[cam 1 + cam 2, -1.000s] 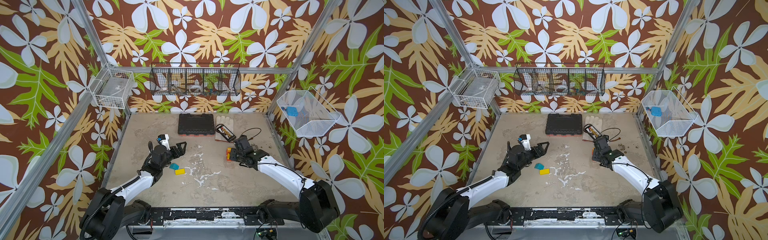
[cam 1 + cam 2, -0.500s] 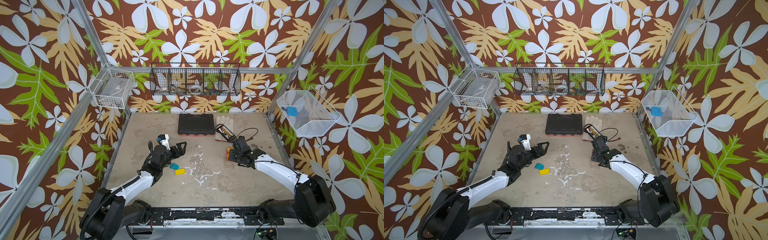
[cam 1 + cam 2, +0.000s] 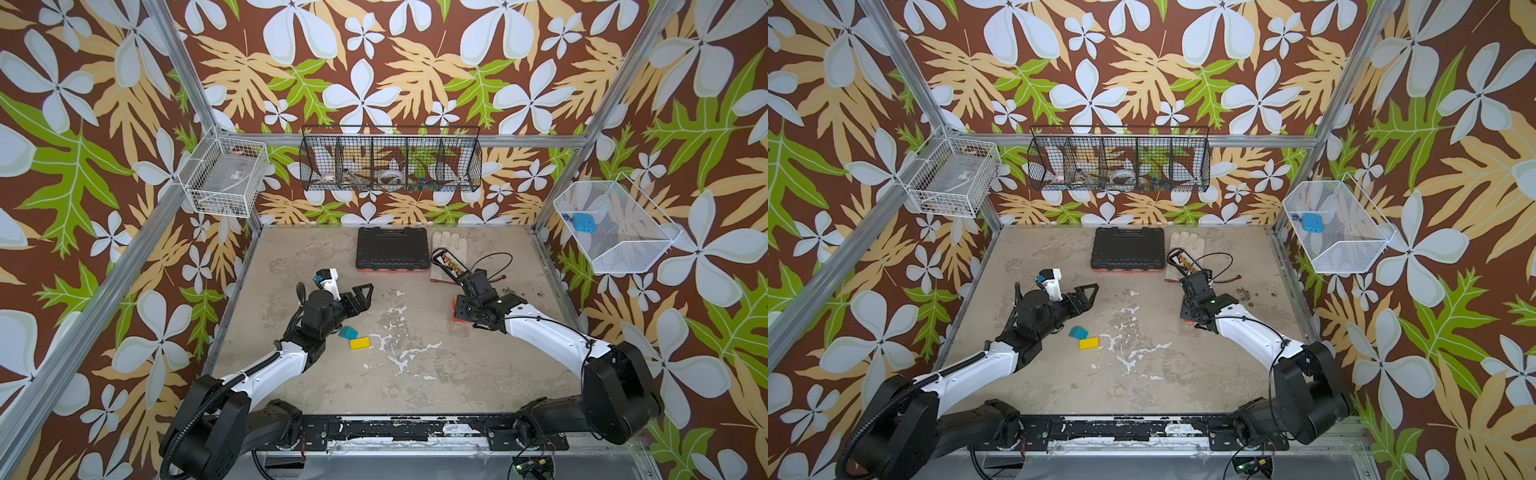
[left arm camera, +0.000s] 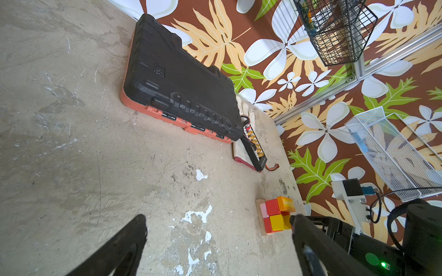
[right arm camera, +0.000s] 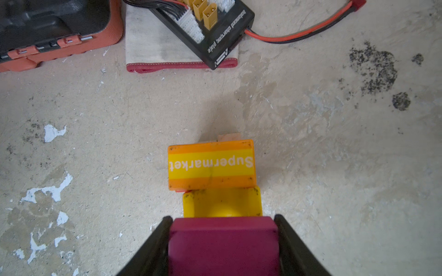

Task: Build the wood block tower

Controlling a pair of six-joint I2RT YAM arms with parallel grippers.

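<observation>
Right gripper (image 5: 223,217) is clamped on a magenta wooden block (image 5: 223,248) at the little red, orange and yellow wood-block tower (image 4: 275,215), right of the middle of the desk (image 3: 415,374). Meanwhile the left gripper (image 4: 218,217) hangs with jaws wide apart, teal wooden wedge (image 3: 347,331) and yellow wooden brick (image 3: 360,343) just beside it.

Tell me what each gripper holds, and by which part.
The right gripper grips the magenta block by its two opposite sides, between the fingers. The left gripper is open, holding nothing.
</observation>
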